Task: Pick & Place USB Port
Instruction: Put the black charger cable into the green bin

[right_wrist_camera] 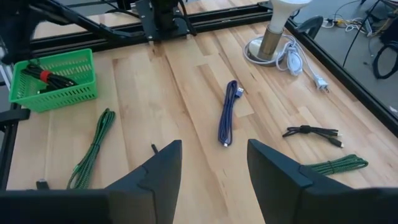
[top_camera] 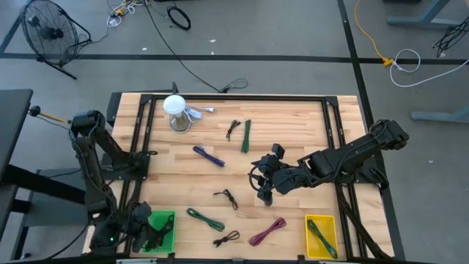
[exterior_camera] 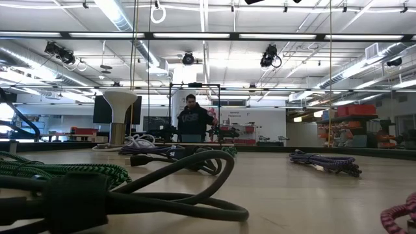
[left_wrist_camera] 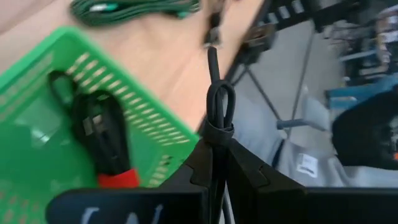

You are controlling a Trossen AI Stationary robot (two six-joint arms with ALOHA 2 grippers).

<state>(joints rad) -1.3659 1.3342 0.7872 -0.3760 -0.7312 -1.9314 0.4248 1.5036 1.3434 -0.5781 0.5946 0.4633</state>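
My left gripper hangs over the green basket at the table's near left corner, shut on a bundled black cable. A black cable with a red tie lies in the basket. My right gripper hovers open over the middle of the table with nothing between its fingers. Loose bundled cables lie flat on the wood: a blue one, green ones, black ones and a pink one. My left gripper pinches the black cable bundle between its two fingers, which lie along the cable. The bundle's looped end sticks out past the fingertips. The cable is lifted clear, over the green basket. How far back it reaches is hidden by the fingers.
A yellow basket holding a green cable stands at the near right. A white lamp with its cord stands at the far left. Black frame rails run along the table's edges. A person stands far behind the table.
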